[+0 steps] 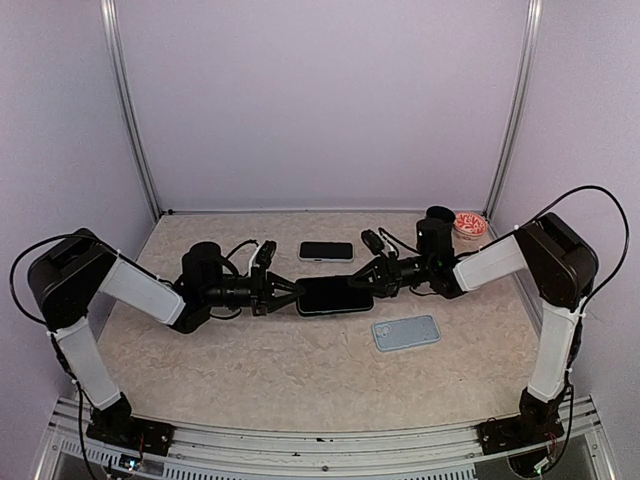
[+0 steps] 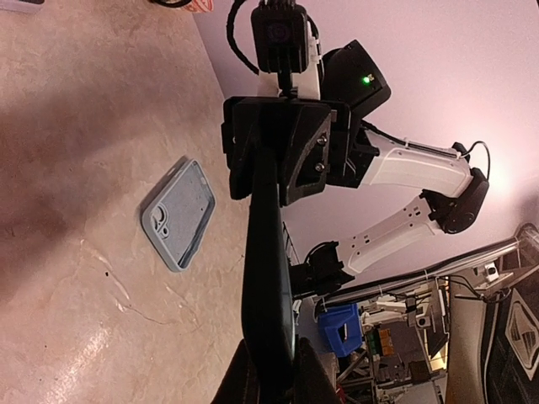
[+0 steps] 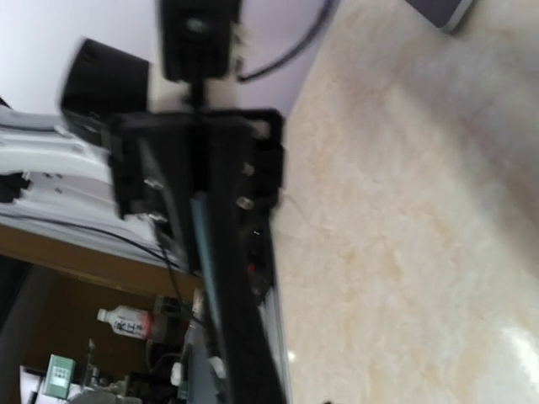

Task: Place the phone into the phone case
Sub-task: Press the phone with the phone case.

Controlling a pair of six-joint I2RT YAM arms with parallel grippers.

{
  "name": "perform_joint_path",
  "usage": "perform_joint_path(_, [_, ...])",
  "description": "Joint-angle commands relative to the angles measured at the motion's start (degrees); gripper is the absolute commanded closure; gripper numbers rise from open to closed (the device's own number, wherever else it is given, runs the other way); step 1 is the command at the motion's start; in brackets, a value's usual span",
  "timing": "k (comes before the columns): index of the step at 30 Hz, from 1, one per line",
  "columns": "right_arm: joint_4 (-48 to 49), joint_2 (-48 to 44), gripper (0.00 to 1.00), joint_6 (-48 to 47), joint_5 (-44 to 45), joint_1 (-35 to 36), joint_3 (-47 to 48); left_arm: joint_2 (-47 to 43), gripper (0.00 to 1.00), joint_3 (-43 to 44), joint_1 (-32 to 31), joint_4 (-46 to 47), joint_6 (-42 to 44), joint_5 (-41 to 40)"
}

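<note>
A black phone (image 1: 333,296) hangs level above the table's middle, held at its left end. My left gripper (image 1: 298,293) is shut on its left end; in the left wrist view its fingers clamp the phone (image 2: 267,269) edge-on at the bottom. My right gripper (image 1: 368,282) is partly open at the right end, and it shows at the far end in the left wrist view (image 2: 274,151). The right wrist view is blurred and shows the phone (image 3: 232,286) edge-on. The pale blue phone case (image 1: 406,332) lies open side up on the table to the front right, also seen in the left wrist view (image 2: 178,213).
A second dark phone (image 1: 327,251) lies flat on the table behind the held one. A small red-and-white bowl (image 1: 469,224) stands at the back right. Walls enclose the table at the back and sides.
</note>
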Motion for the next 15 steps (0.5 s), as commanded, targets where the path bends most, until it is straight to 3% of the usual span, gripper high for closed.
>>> perform_joint_path(1, [-6.6,-2.2,0.72,-7.0,-0.7,1.0,1.0,-5.4,1.0,2.7,0.1,-10.2,8.8,-1.6])
perform_joint_path(4, [-7.3,-2.0,0.73,-8.1,-2.6,1.9,1.1,-6.3,1.0,3.5,0.3,-12.1,9.8,-1.3])
perform_joint_path(12, [-4.9,-3.4,0.99,-7.1,-4.6,2.6,0.5,-6.1,1.0,3.9,0.3,-12.9,9.6,-1.5])
perform_joint_path(15, [-3.0,-3.3,1.0,-5.6,-4.8,2.5,0.2,-6.2,1.0,3.9,0.5,-12.9,9.4,-1.5])
